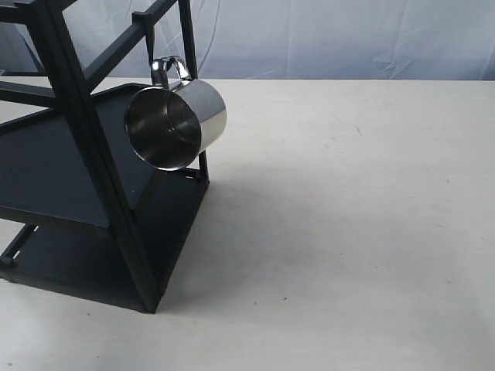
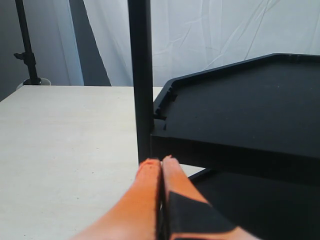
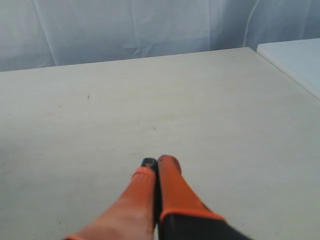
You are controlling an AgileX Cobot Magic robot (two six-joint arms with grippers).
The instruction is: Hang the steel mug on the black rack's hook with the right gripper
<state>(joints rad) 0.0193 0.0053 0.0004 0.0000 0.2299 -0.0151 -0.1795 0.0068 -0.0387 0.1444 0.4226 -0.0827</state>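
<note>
The steel mug (image 1: pixel 176 124) hangs by its looped handle (image 1: pixel 172 69) from the hook (image 1: pixel 151 46) on the black rack (image 1: pixel 85 170), its open mouth facing the camera. Neither gripper shows in the exterior view. In the right wrist view my right gripper (image 3: pixel 156 164) is shut with nothing in it, over bare table, and no mug or rack appears there. In the left wrist view my left gripper (image 2: pixel 161 161) is shut and empty, close to a post (image 2: pixel 140 75) and shelf (image 2: pixel 240 110) of the rack.
The pale table (image 1: pixel 348 232) stretches right of the rack. A white curtain (image 1: pixel 332 35) hangs behind it. A second white surface (image 3: pixel 295 60) lies past the table's edge in the right wrist view. A dark stand (image 2: pixel 27 50) is off the table's far side.
</note>
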